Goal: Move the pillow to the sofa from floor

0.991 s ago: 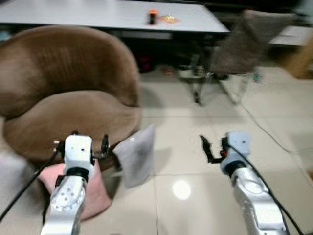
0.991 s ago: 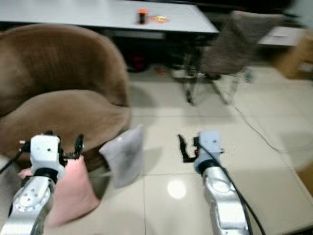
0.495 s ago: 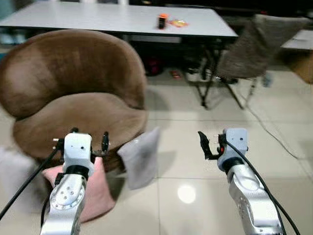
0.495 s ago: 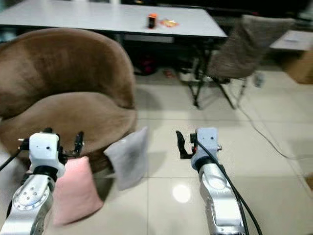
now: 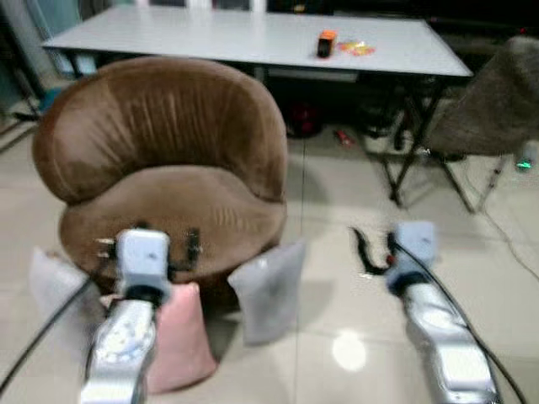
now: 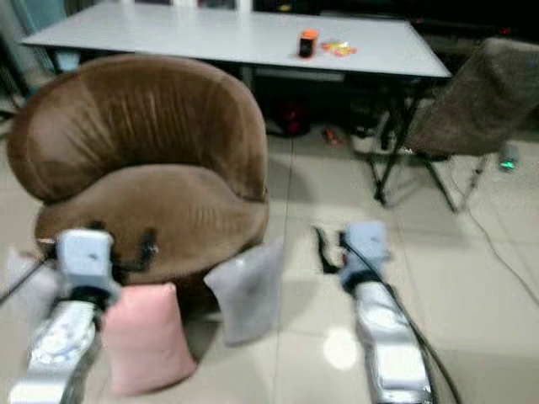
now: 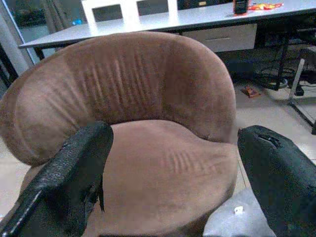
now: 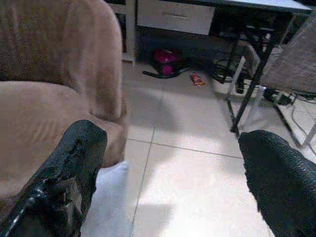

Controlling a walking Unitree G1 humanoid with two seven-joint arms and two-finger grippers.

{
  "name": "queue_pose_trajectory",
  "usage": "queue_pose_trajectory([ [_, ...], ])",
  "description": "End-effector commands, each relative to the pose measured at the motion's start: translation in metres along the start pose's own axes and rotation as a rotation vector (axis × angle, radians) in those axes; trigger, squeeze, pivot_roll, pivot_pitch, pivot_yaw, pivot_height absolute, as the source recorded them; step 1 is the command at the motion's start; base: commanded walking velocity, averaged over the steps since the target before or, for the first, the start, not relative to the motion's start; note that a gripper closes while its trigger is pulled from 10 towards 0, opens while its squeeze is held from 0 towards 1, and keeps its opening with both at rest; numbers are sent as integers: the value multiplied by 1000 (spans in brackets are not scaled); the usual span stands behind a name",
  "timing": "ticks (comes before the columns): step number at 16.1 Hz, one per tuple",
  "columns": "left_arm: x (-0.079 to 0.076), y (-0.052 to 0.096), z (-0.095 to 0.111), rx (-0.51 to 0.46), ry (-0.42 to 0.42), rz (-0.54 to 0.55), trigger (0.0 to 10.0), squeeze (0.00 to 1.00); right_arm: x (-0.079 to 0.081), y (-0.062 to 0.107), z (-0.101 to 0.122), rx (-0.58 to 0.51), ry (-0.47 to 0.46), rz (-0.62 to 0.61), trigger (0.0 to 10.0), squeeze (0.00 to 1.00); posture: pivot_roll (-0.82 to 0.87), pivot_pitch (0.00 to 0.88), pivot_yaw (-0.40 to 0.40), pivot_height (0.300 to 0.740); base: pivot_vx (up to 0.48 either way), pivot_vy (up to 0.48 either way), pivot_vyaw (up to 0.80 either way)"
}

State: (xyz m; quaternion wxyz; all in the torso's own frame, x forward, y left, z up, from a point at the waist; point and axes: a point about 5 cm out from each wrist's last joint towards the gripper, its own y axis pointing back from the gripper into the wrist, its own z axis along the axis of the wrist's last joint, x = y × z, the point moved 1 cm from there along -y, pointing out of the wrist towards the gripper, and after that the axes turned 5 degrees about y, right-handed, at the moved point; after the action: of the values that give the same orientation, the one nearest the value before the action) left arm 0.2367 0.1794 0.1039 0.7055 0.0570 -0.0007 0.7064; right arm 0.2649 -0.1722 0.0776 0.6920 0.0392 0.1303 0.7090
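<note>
Before sofa [image 5: 168, 160] | grey pillow [image 5: 271, 290] nearer centre | both pincers unchanged, apart

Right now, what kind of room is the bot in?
Probably a living room or lounge in a home: a brown sofa chair, cushions leaning on the tiled floor, pink pillow and grey pillow, and a long white table behind.

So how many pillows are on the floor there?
3: a pink pillow and a grey pillow leaning against the brown sofa's front, and a pale pillow at its left, partly hidden.

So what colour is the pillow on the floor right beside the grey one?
Pink pillow, clearest in the right eye view.
</note>
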Motion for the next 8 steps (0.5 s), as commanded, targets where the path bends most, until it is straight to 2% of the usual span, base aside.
queue_pose_trajectory([
  [1,7,0,2,-3,-20,18,10000,749,8,-3,9,-29,-5,23,10000,1000,-84,0,-31,740,394,0,0],
  [2,9,0,2,-5,-22,23,10000,749,8,-4,11,-36,-12,31,10000,690,-80,0,-38,740,390,0,0],
  [3,9,0,2,-5,-22,27,10000,745,8,-5,12,-43,-7,35,10000,333,-80,0,-39,740,394,0,0],
  [5,10,1,1,-5,-24,33,10000,745,8,-7,14,-48,-3,40,10000,0,-77,0,-43,740,394,0,0],
  [8,11,1,1,-5,-30,37,10000,745,10,-10,15,-44,-7,52,10000,0,-68,0,-48,740,391,0,0],
])
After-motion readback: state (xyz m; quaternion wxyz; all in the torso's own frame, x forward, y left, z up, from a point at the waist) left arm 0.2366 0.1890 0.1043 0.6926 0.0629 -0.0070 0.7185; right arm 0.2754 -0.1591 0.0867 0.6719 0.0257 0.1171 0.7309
